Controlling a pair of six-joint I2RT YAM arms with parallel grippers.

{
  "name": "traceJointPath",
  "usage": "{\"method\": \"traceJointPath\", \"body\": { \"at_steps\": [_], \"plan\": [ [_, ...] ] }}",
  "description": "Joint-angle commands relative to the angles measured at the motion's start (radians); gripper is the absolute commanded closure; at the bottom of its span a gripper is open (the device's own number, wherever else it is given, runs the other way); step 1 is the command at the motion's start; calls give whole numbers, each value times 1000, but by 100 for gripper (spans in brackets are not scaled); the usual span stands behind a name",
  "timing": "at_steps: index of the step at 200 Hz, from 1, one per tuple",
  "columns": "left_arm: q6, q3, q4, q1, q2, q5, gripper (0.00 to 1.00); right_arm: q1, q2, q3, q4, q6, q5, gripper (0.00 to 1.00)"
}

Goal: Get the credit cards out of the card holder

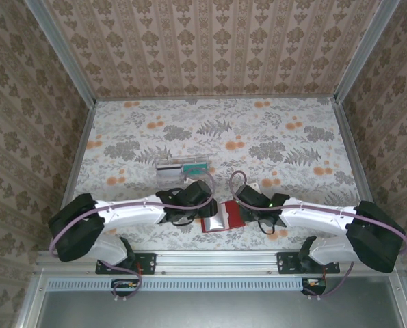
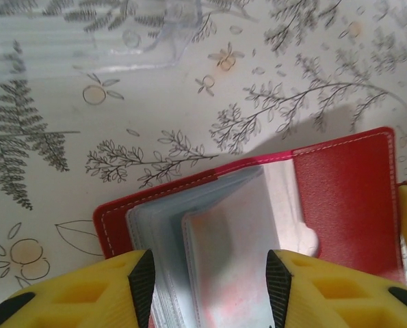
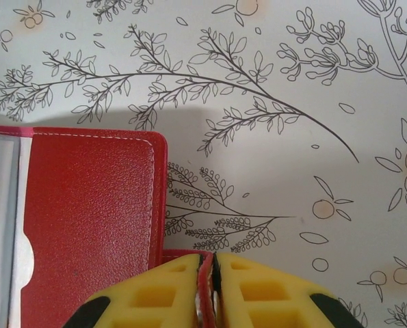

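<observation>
Left wrist: clear plastic sleeves inside open card holder (image 2: 347,198).

Walls (image 1: 210,48): beige paper with brown floral stripes, closing me in on three sides.
Tabletop (image 1: 271,137): pale cloth before me, printed with grey ferns and orange blossoms.
Posts (image 1: 59,48): grey metal, slanting up at the corners.
Rail (image 1: 217,261): metal, along my near edge.
Light: even, with soft shadows.
</observation>
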Motion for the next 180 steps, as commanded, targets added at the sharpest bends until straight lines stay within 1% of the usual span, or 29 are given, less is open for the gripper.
{"method": "traceJointPath", "body": {
  "at_steps": [1,27,55,64,85,109,146,180],
  "plan": [
    [-13,-4,44,9,30,42,51,8,-1,-13,8,25,-15,84],
    [-7,-8,130,9,59,91,53,8,-3,-14,8,25,-14,83],
    [-4,-23,262,9,88,156,53,8,-4,-20,17,31,-13,83],
    [-7,-29,297,9,94,174,55,9,-6,-22,18,36,-10,83],
    [-9,-35,350,7,97,192,56,8,-26,-33,11,53,11,83],
    [-9,-38,393,4,97,208,56,-1,-88,-57,-2,78,40,79],
    [12,-2,416,-9,125,233,56,-55,-198,-103,-16,102,31,77],
    [9,23,440,-12,175,261,56,-94,-314,-130,-37,106,6,71]
  ]
}}
